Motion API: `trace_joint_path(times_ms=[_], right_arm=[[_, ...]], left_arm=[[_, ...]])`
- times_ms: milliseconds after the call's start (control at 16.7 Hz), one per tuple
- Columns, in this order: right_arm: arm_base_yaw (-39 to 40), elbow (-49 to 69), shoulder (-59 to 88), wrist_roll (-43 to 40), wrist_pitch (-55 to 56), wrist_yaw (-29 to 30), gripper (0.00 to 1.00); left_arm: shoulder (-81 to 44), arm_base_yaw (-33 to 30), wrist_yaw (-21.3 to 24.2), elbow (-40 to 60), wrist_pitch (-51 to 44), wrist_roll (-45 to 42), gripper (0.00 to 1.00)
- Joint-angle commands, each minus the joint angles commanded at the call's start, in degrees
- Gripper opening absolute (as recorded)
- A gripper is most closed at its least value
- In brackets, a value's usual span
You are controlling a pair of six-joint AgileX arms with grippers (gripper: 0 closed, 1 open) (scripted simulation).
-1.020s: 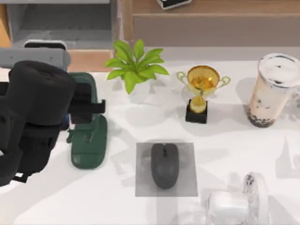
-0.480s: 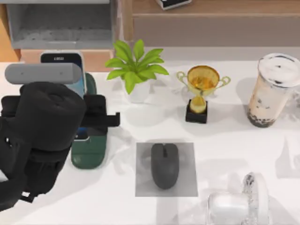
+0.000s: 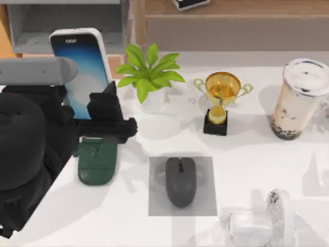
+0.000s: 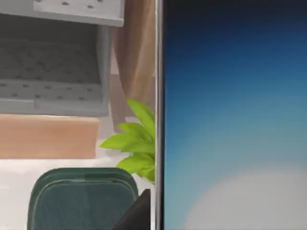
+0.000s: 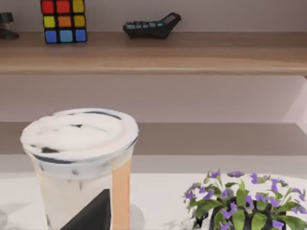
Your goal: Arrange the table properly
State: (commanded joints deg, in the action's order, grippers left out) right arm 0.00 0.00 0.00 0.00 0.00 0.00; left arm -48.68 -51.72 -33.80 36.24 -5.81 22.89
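Glossy white table (image 3: 257, 154), dark green stand (image 3: 97, 164) — blue-screened phone (image 3: 82, 72), gold trophy (image 3: 222, 90)

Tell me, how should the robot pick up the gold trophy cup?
Probably by the thin stem of the trophy, between the bowl and the black block base, coming from above with the hand's fingers on either side. The two curly handles stick out sideways and look too fragile to pinch, and the bowl seems too wide. It stands upright on the table, apart from the plant.

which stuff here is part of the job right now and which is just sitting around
In play: left gripper holding the phone above the green phone stand, on the table.

Lying about: plant, trophy, bubble tea, mouse on grey mat.
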Motion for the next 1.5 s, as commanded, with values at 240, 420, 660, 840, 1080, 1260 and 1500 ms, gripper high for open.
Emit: trace_joint_path(times_ms=[240,420,660,840,1080,1260,1500], right_arm=[[0.0,0.0,0.0,0.0,0.0,0.0,1.00],[0.0,0.0,0.0,0.0,0.0,0.0,1.00],[0.0,0.0,0.0,0.0,0.0,0.0,1.00],[0.0,0.0,0.0,0.0,0.0,0.0,1.00],[0.0,0.0,0.0,0.0,0.0,0.0,1.00],[0.0,0.0,0.0,0.0,0.0,0.0,1.00],[0.0,0.0,0.0,0.0,0.0,0.0,1.00]], left_arm=[[-1.8,1.8,3.1,-0.5,4.7,-1.2,0.00],[-8.4,6.6,2.9,-1.9,6.2,-2.4,0.00],[-18.0,12.2,0.6,-1.4,7.1,-4.0,0.00],[-21.1,13.0,0.1,-0.2,7.7,-4.3,0.00],[-21.1,13.0,0.1,-0.2,7.7,-4.3,0.00],[-21.1,13.0,0.1,-0.2,7.7,-4.3,0.23],[-21.1,13.0,0.1,-0.2,7.7,-4.3,0.53]])
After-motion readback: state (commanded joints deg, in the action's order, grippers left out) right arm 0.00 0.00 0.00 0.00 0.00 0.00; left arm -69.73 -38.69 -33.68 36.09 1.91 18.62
